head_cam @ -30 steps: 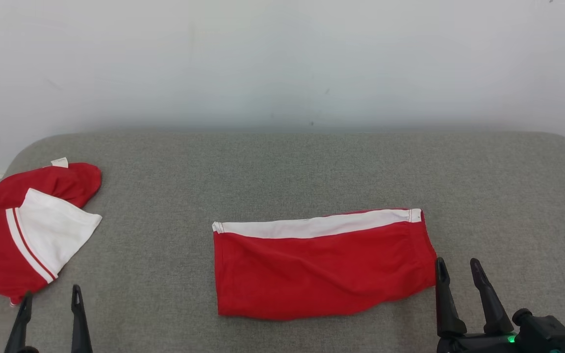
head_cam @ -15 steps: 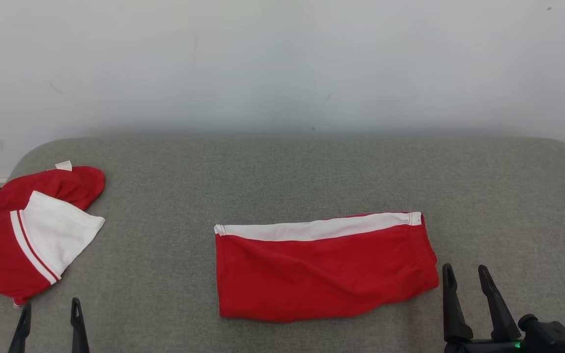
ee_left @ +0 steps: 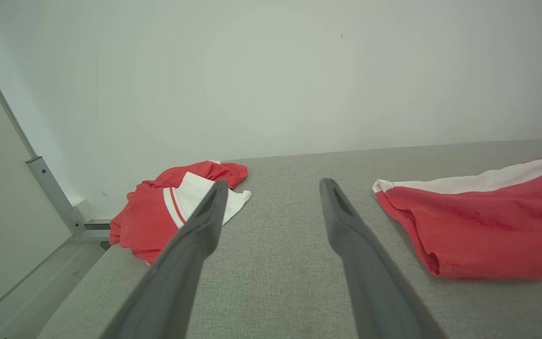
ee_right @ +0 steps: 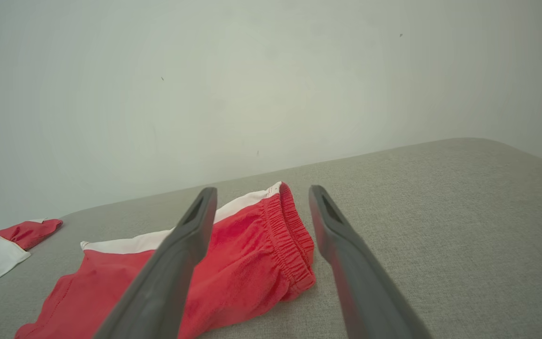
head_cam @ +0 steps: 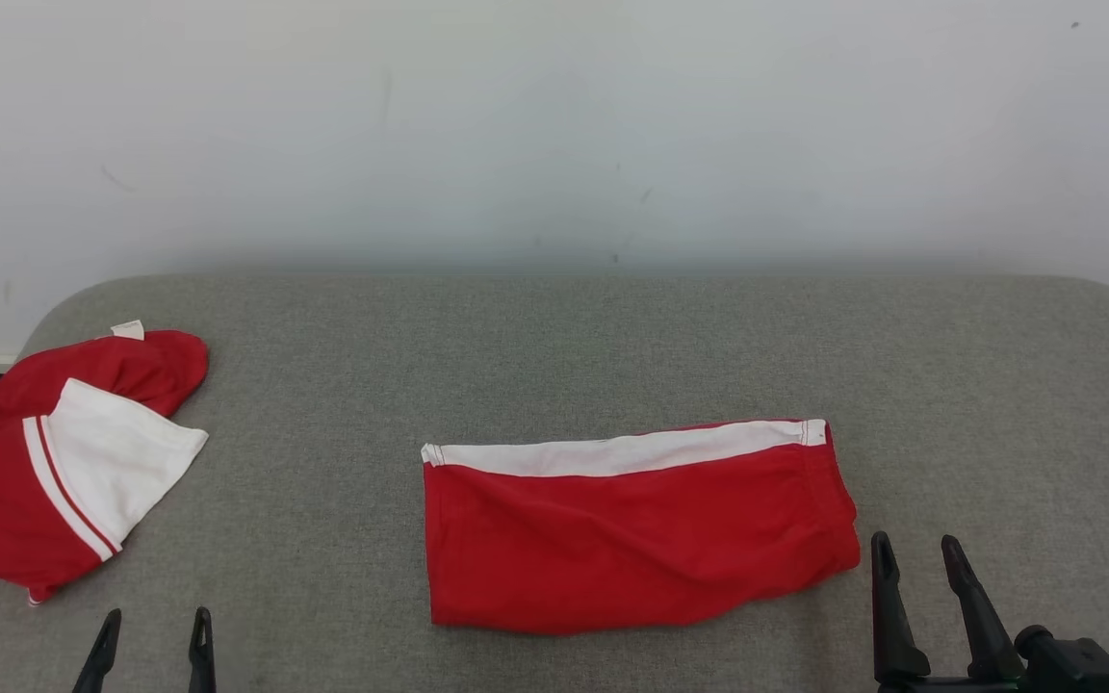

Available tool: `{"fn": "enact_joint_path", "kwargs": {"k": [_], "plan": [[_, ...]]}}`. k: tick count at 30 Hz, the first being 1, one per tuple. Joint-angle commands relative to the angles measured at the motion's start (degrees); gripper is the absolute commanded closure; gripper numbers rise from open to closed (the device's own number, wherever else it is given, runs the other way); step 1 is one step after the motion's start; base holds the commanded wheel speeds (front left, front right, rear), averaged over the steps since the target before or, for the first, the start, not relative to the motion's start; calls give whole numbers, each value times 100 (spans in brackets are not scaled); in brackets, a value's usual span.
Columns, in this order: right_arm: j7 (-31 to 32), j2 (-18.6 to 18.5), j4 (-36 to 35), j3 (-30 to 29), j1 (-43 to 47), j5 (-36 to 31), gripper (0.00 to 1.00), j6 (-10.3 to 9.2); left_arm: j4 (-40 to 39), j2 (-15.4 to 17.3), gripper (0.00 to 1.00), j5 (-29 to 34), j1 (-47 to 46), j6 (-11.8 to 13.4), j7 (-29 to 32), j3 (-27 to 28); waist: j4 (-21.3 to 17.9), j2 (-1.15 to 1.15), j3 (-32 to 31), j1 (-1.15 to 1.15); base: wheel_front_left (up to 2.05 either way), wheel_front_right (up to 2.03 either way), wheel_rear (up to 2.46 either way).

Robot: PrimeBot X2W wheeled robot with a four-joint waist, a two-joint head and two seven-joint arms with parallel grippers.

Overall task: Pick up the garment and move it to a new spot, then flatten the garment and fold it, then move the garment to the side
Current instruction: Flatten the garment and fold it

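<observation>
While the folded red garment (head_cam: pixel 636 529) is lying flat in the middle of the grey cushion (head_cam: pixel 554 346), the right gripper (head_cam: pixel 914 541) is hovering just beside its elastic end, its fingers pointing toward the wall, parted and holding nothing. The left gripper (head_cam: pixel 158 614) is hovering near a crumpled red-and-white garment (head_cam: pixel 64 462), its jaws likewise spread and empty.

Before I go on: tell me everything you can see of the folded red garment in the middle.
The folded red garment lies flat on the grey cushion, a long rectangle of soft, knit-looking cloth, lightly wrinkled. A white stripe runs along its far edge. A gathered elastic waistband forms its right end, and its left end is straight. Only the cushion touches it; the open right pincer stands just off the waistband end, apart.
</observation>
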Motion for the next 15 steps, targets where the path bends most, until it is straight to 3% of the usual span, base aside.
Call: {"fn": "enact_joint_path", "kwargs": {"k": [1, 15], "plan": [[-1, 16, 38, -14, 4, -57, 0, -13, 31, -39, 0, 16, 43, -70, -18, 7, -6, 0, -4, 0, 0, 0, 0], [24, -12, 645, -77, -281, -357, 0, -13, 62, -250, 0, 234, -8, -269, -18, 93, 26, 0, 15, 0, 0, 0, 0]]}}
